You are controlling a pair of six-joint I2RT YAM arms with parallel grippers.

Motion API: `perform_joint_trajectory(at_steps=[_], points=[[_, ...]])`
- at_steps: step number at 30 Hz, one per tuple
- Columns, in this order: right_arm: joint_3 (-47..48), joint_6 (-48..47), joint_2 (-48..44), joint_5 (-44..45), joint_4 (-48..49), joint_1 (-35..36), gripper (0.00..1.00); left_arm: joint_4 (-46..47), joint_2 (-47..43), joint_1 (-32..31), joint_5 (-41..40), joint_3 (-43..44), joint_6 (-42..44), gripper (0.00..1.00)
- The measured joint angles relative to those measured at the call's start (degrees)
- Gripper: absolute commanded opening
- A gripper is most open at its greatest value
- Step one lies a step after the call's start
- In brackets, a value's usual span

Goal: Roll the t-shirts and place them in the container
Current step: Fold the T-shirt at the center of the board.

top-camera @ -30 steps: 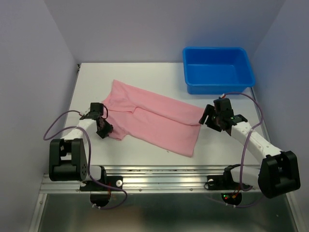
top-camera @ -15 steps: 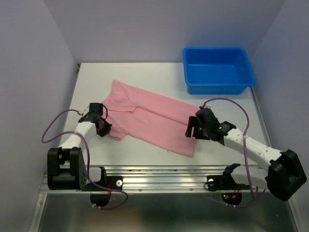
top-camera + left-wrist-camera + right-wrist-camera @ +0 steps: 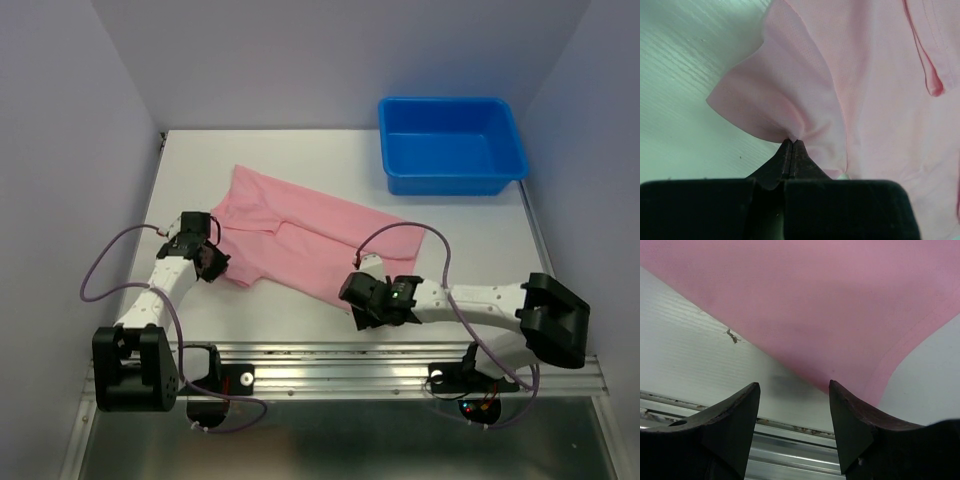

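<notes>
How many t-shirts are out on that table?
1. The pink t-shirt lies spread diagonally across the middle of the table, nearer the arms than the blue tub and to its left. No second one shows inside the tub.

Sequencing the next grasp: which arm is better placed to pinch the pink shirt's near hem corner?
Right. The right gripper is open, with the t-shirt hem corner just ahead of its fingers. The left gripper is shut on the sleeve, so it's probably unavailable.
</notes>
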Motion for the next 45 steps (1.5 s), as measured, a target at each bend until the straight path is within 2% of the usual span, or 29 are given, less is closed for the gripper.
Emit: perform_joint_trajectory(at_steps=[4, 10, 12, 13, 14, 17, 18, 19, 30, 39, 45], points=[[2.16, 1.27, 4.85, 3.19, -0.96, 2.73, 0.61, -0.79, -0.55, -0.22, -0.02, 0.72, -0.02, 0.00], [2.19, 2.82, 5.90, 6.51, -2.51, 3.15, 0.56, -0.90, -1.01, -0.24, -0.17, 1.81, 0.02, 0.00], [2.19, 3.15, 6.38, 7.41, -2.58, 3.15, 0.47, -0.98, -1.01, -0.26, -0.17, 1.81, 0.07, 0.00], [2.19, 3.48, 6.86, 7.65, -2.54, 3.15, 0.41, -0.98, -1.01, -0.26, -0.17, 1.81, 0.07, 0.00], [2.19, 3.63, 7.39, 7.80, -2.54, 3.15, 0.29, -0.98, -1.01, -0.26, -0.15, 1.81, 0.07, 0.00], [2.16, 4.42, 8.46, 8.22, -2.05, 3.15, 0.13, -1.01, -1.01, -0.31, -0.15, 1.81, 0.09, 0.00], [2.12, 4.61, 8.52, 8.20, -2.05, 3.15, 0.05, -1.01, -1.01, -0.31, -0.15, 1.81, 0.11, 0.00], [2.12, 4.59, 8.52, 8.26, -2.03, 3.15, 0.01, -1.01, -1.01, -0.31, -0.15, 1.81, 0.11, 0.00], [2.27, 4.74, 5.03, 10.01, -2.19, 3.15, 0.01, -2.14, 0.50, -2.71, -0.22, 10.21, 0.04, 0.00], [6.10, 3.58, 4.33, 12.39, -2.29, 3.06, 0.01, -2.08, 8.55, -7.26, -1.73, 18.32, -0.22, 0.00], [6.49, 2.16, 3.82, 13.11, -2.25, 0.00, 0.01, -1.92, 13.68, -8.90, -3.08, 23.45, -0.20, 0.00]])
